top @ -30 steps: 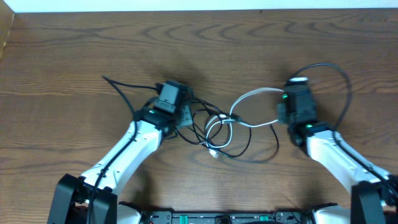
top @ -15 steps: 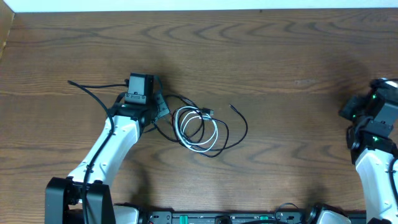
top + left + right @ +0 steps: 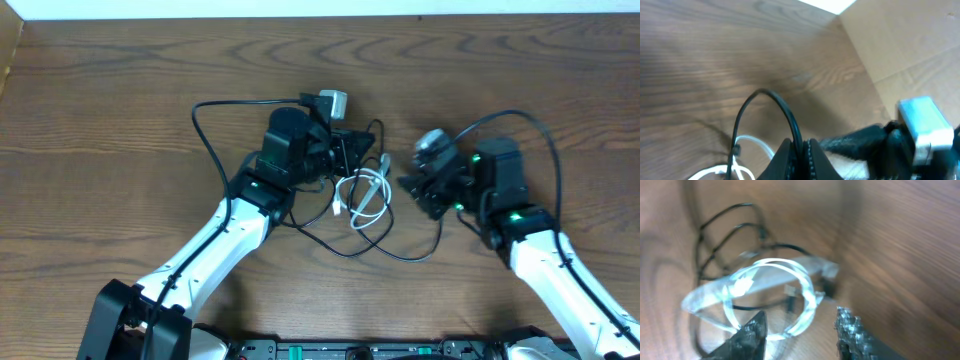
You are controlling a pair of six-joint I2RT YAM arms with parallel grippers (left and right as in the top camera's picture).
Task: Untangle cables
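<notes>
Overhead and wrist views of two arms at a wooden table (image 3: 500,70). The left gripper (image 3: 799,152) is seen closed, with the black cable (image 3: 760,91) pinched between its fingertips; from the grip the cord is carried up in a narrow arch and back down toward the table. The remainder of the black cable is seen in loose loops near the table's middle, between the two arms. The white cable (image 3: 809,297) is gathered in a small coil above the table, just beside the left gripper's fingertips and crossed by the black loops, so that the two cords are shown tangled together. The right gripper (image 3: 802,330) is presented with its fingers (image 3: 852,330) standing apart and nothing clamped between them; the white coil is seen just ahead of the gap. In the overhead view the two grippers are brought near each other, with the coil between them.
</notes>
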